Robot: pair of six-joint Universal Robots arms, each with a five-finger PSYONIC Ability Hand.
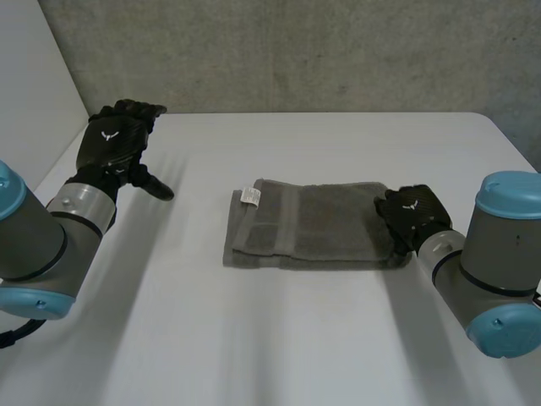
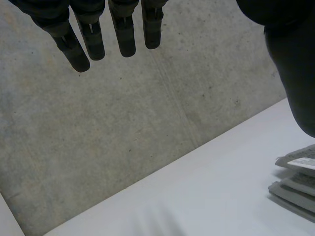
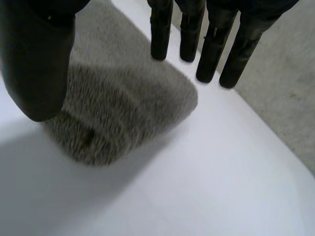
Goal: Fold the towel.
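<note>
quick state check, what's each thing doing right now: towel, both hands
grey terry towel: folded into a layered rectangle, flat on the white table, white label up
black left hand: open, fingers straight, holding nothing, apart from the towel
black right hand: open, fingers straight, over one end of the towel

I see the grey towel folded into a flat, layered rectangle. It lies near the middle of the white table, long side across my head view. Its stacked edges show at the left end, where a small white label sits at the far corner. The right end is a soft, rounded fold.
</note>
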